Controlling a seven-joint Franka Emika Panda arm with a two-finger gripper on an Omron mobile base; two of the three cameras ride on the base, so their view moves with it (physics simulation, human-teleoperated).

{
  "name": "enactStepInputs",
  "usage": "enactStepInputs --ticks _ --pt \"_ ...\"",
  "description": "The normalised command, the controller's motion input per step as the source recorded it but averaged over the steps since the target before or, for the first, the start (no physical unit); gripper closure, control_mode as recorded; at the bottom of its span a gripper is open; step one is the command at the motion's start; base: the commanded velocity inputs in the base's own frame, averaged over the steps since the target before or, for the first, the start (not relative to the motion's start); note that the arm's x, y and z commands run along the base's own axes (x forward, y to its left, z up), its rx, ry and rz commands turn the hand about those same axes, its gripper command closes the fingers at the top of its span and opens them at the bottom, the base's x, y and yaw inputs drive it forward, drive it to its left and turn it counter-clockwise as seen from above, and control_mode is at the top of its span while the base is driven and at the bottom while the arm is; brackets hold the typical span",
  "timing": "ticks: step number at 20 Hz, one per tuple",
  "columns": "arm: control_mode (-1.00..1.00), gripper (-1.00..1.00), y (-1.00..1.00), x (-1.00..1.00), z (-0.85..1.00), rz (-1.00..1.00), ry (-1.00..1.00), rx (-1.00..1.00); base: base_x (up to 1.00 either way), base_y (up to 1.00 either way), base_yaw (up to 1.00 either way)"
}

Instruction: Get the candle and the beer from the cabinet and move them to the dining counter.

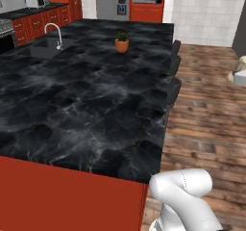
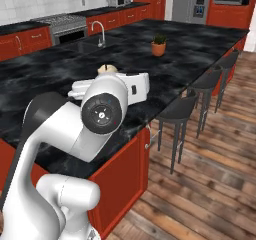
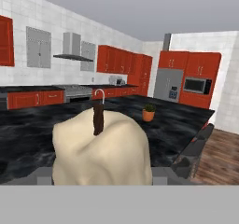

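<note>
Left base view: the black marble, grey-veined island surface carries a terracotta-potted plant near its far end. Right base view: the cream-white candle peeks above the hand over the surface. Hand view: the candle, dark wick upright, sits between the half-open fingers, apparently gripped.

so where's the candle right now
The candle sits between the gripper fingers, large in the hand view, held over the near part of the dining counter; in the right base view its top peeks above the hand.
</note>
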Motion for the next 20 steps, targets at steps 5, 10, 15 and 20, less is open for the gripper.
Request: enactStepInputs --ticks 5,10,15,20 --pt "1.00 1.00 0.00 0.00 0.00 0.00 0.00 0.00 0.96 -0.78 0.24" --pt "1.00 1.00 0.00 0.00 0.00 0.00 0.00 0.00 0.84 -0.91 0.10" --pt "1.00 1.00 0.00 0.00 0.00 0.00 0.00 0.00 0.98 -0.96 0.11" --pt "1.00 1.00 0.00 0.00 0.00 0.00 0.00 0.00 0.97 -1.00 0.13"
